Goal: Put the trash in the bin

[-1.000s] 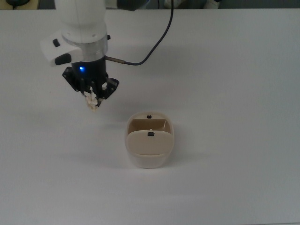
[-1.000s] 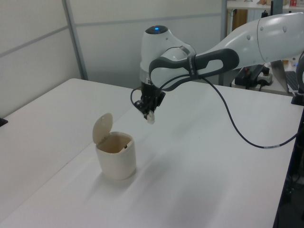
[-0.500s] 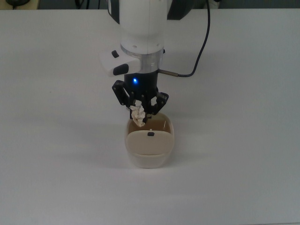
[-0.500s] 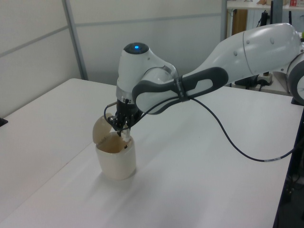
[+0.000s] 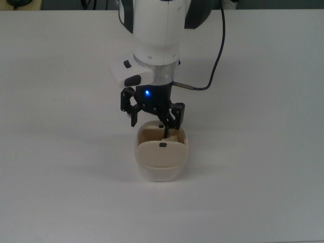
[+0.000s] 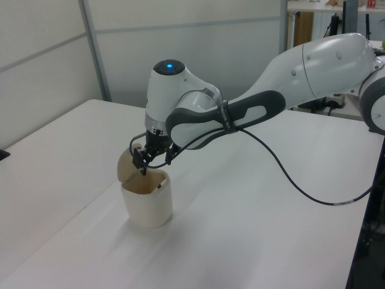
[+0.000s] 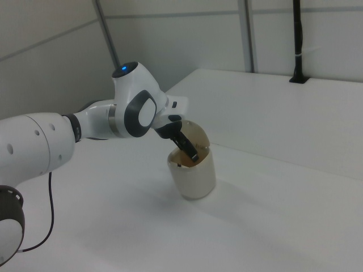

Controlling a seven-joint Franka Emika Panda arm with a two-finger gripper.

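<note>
Trash, a small crumpled cream-white paper wad (image 5: 172, 136), appears as a pale lump inside the open mouth of the bin, towards the top view's right. It is small and partly behind a finger, so that reading is tentative. Neither the left view nor the right view shows it.

Bin, a small beige rounded-rectangular plastic tabletop container (image 5: 152, 173) (image 6: 147, 208) (image 7: 195, 178), stands upright on the white table top (image 5: 263, 152). Its swing-flap lid (image 6: 127, 164) is tipped up and the opening is exposed.

The black two-finger gripper (image 5: 154, 119) (image 6: 154, 159) of the white Panda arm hangs directly over the opening, with one finger reaching just inside the rim. Its fingers are spread apart and nothing is pinched between them in any view. A black cable (image 5: 217, 55) trails clear of the bin.

Assessment: the release step is in hand, and the deposit looks done or all but done. The next move calls for a straight vertical lift, keeping the spread fingers clear of the rim and the raised flap. A sideways exit risks catching the light bin and tipping it.
</note>
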